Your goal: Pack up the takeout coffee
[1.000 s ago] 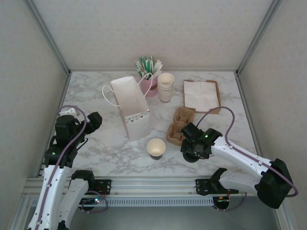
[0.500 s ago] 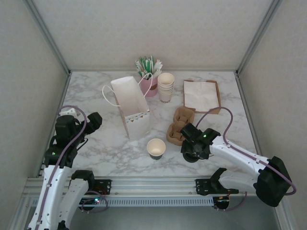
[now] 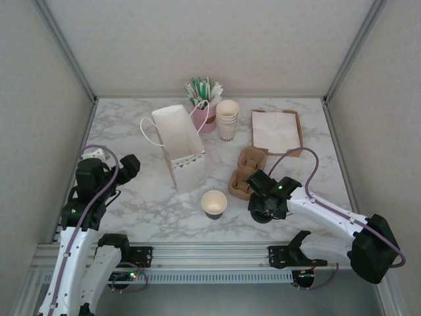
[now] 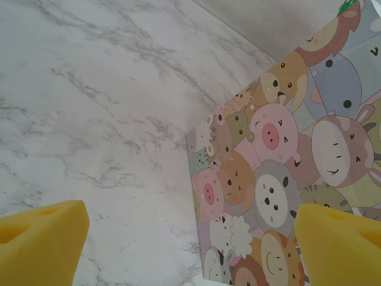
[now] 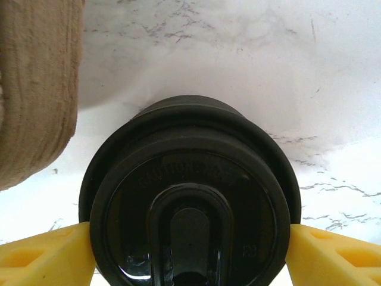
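Note:
A black sip lid (image 5: 190, 179) sits on a cup on the marble table (image 3: 145, 204), just right of a brown pulp cup carrier (image 3: 245, 172). My right gripper (image 3: 264, 209) hangs over the lid (image 3: 263, 216), and both yellow pads (image 5: 41, 253) press against its rim, so it is shut on the lid. A little of the dark cup shows under the lid. A single lidless cream cup (image 3: 214, 203) stands a little to the left. The takeout coffee is the cup under the black lid. My left gripper (image 3: 128, 164) is open, facing the cartoon-printed side of the paper bag (image 4: 280, 179), with nothing between its pads.
The white handled bag (image 3: 181, 148) stands open at centre. Behind it are a stack of cream cups (image 3: 227, 118) and a pink cup of stirrers (image 3: 205, 99). A white napkin on a brown tray (image 3: 276, 131) lies at the back right. The carrier's edge (image 5: 36, 89) is close to the lid.
The right gripper's jaws drew in slightly around the lid, and the arm shifted a touch. The left arm, cup and bag have not moved.

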{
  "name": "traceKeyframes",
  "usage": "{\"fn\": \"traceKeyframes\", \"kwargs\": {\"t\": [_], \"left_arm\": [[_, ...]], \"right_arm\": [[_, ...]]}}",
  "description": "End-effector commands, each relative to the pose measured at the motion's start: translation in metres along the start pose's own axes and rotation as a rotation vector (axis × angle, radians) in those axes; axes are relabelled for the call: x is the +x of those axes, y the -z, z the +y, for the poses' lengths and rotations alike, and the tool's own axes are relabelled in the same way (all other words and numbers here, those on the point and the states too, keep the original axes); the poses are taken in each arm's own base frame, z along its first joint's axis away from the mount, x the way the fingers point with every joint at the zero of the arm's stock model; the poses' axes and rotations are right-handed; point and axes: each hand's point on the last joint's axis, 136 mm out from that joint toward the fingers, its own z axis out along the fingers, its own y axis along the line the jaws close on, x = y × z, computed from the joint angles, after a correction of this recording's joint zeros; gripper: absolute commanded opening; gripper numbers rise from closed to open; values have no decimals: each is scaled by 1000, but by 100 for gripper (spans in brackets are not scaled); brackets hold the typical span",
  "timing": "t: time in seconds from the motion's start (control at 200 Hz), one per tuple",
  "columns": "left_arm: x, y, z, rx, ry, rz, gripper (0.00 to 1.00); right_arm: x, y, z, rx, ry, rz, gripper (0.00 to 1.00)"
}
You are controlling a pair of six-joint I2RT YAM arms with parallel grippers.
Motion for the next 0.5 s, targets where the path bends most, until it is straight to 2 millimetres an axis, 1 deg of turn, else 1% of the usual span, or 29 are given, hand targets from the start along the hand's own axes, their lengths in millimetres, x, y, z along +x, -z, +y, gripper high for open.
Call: {"fn": "traceKeyframes", "kwargs": {"t": [0.0,0.175,0.496], "left_arm": [[-1,2,-2,5,2,0,89],[0,2,-2,7,1,2,90],[-1,3,-1,2,1,-1,90]], "right_arm": [[0,-5,-8,33,-7,-6,81],[-1,-4,-7,31,-8,-8,78],[-11,19,-5,10,2,-48,75]]}}
